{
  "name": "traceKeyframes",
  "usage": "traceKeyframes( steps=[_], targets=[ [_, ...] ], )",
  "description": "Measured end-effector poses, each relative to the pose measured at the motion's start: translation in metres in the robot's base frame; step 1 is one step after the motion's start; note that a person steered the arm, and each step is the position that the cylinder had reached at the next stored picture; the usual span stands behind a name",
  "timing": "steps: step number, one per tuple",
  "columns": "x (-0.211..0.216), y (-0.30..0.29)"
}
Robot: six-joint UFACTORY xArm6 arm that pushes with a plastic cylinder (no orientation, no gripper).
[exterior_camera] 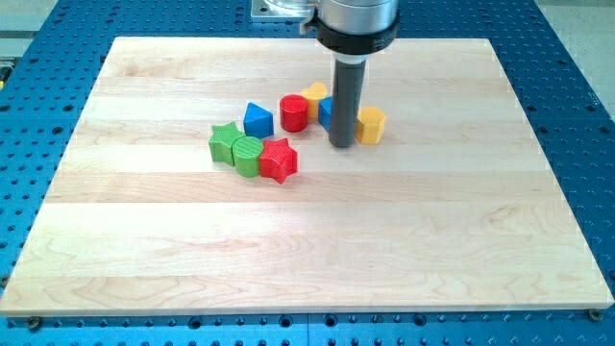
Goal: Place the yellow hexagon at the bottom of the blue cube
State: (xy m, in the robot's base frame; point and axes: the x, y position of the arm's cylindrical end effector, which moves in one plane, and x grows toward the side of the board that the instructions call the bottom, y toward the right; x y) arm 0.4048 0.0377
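Note:
The yellow hexagon [371, 125] sits on the wooden board just right of my rod. My tip [341, 144] rests on the board, touching or nearly touching the hexagon's left side. The blue cube [327, 111] is mostly hidden behind the rod, only its left edge showing, up and to the left of the hexagon. The hexagon lies to the cube's right and slightly lower in the view.
A second yellow block [314, 95] sits behind the blue cube. A red cylinder [294, 113] and a blue triangle [257, 119] lie left of it. A green star [225, 142], green cylinder [248, 155] and red star [279, 160] cluster lower left.

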Motion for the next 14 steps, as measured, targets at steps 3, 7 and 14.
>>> traceKeyframes(
  steps=[3,7,14],
  targets=[
    [-0.009,0.001],
    [-0.015,-0.039],
    [0.008,0.099]
  ],
)
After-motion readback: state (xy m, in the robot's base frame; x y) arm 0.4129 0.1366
